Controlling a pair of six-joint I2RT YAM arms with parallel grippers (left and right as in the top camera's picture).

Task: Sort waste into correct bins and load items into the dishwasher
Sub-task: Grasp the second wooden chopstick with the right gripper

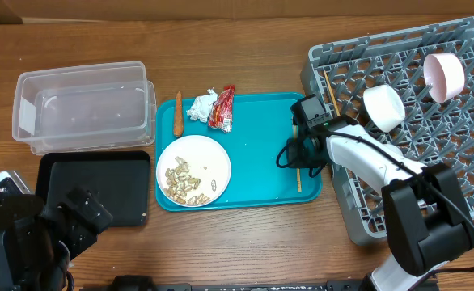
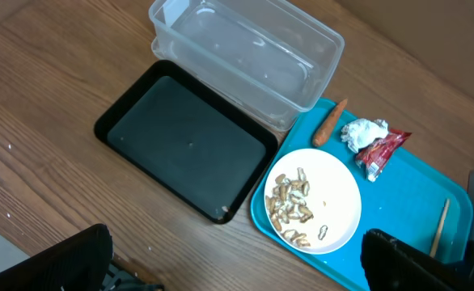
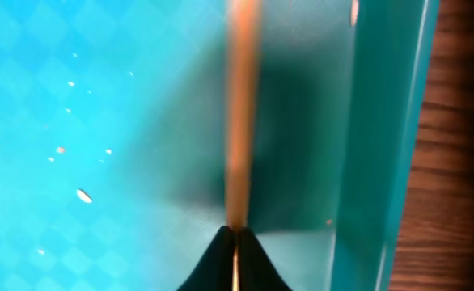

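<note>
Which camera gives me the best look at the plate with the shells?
The left wrist view: the plate is whole, large and unblocked, its shells distinct. Overhead shows it whole too, but smaller. The right wrist view misses it, showing only tray and a blurred chopstick.

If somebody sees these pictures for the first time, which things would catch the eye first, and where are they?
The bright teal tray in the middle stands out, with a white plate of peanut shells on its left half. At the tray's right edge the right gripper is pinched on a wooden chopstick. To the right, the big grey dish rack holds a white bowl and a pink bowl.
</note>
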